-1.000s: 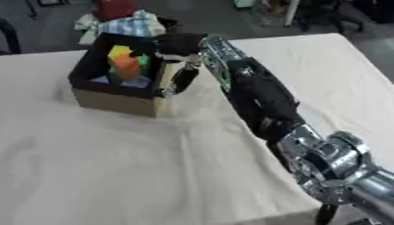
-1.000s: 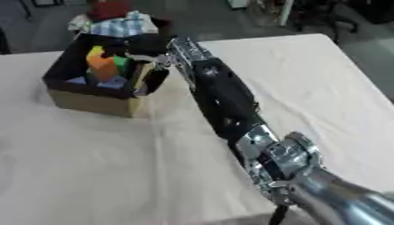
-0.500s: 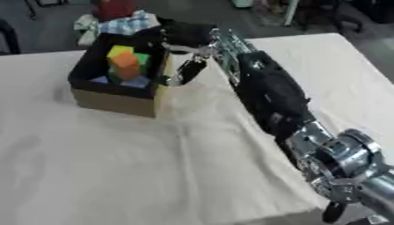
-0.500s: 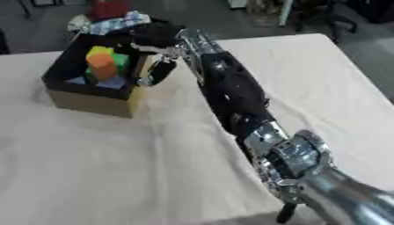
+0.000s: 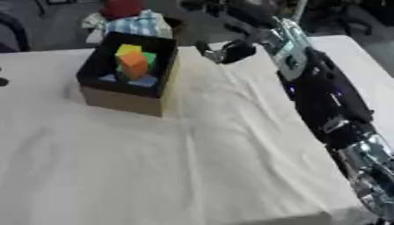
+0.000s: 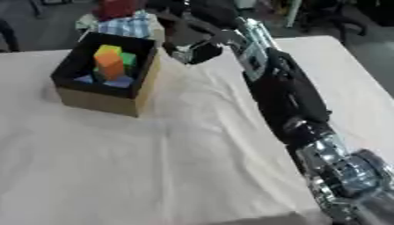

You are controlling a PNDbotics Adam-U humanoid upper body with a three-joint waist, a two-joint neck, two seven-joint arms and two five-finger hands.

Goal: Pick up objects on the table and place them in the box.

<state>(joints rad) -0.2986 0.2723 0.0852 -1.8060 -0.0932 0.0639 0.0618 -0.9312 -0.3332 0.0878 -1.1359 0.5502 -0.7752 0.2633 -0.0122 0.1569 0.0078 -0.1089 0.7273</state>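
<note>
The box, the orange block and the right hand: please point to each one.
box (image 5: pixel 123 101), left eye view, front wall.
orange block (image 5: pixel 133 64), left eye view, its front face.
right hand (image 6: pixel 192 52), right eye view, its curled fingers.

two eyes in the robot's head, both looking down at the same spot.
each eye looks down and forward over the tabletop (image 5: pixel 154 167) from close above. both see the box (image 5: pixel 127 94) at the far left and the right arm (image 6: pixel 285 96) reaching in from the right. the right eye sits a bit to the side, so the box shows more to the left there.
</note>
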